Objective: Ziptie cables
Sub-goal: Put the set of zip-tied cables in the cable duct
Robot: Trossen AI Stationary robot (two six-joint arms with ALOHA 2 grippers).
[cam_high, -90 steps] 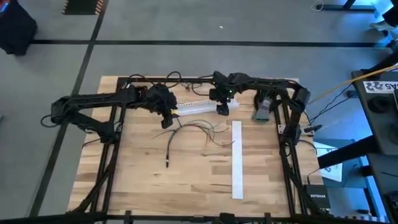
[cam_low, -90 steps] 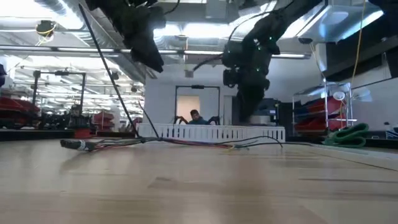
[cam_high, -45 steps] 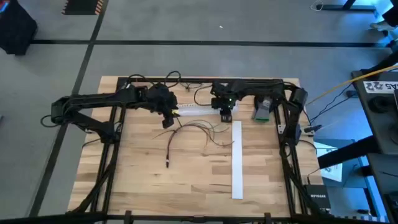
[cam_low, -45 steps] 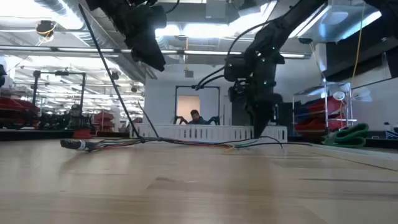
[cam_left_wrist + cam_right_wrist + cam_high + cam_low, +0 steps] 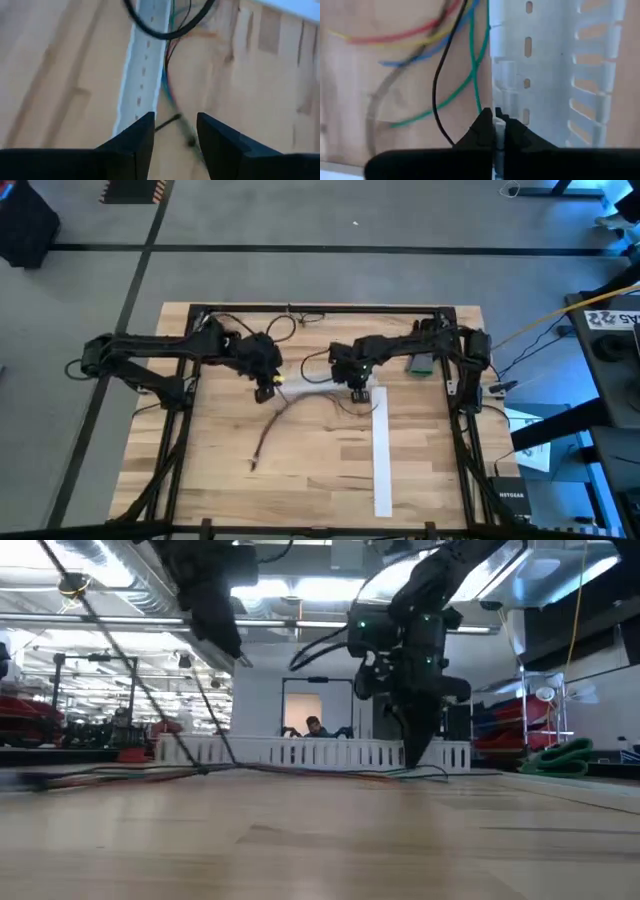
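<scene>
The cables (image 5: pixel 275 420) are a thin bunch lying curved on the wooden table. The bunch's dark end (image 5: pixel 254 466) points toward the near edge, and its coloured strands (image 5: pixel 445 45) spread beside a white slotted duct (image 5: pixel 320 387). My right gripper (image 5: pixel 357 392) is shut on the duct's right end. My left gripper (image 5: pixel 266 387) hangs open above the table at the duct's left end (image 5: pixel 142 65). A dark strand (image 5: pixel 176 122) lies on the wood below the gap between its fingers. In the low view it (image 5: pixel 235 650) is well above the table. My right gripper pinches an upright side wall of the white duct (image 5: pixel 502 102) between its two fingers. The hold is near the duct's right end. The fingers (image 5: pixel 412 740) come from above, pointing down. The duct (image 5: pixel 320 752) rests on the table.
A long white strip (image 5: pixel 380 450) lies toward the near edge, right of centre. A green-and-grey object (image 5: pixel 421 364) sits at the far right, and a green coil (image 5: pixel 555 758) shows at the low view's right. Bare wood lies along the near half.
My right gripper has come down at the white duct's right end and gone toward the near edge, and the duct has slid that way with it. The cables have shifted too, their dark end moving toward the near left. My left gripper has drifted slightly toward the near edge.
</scene>
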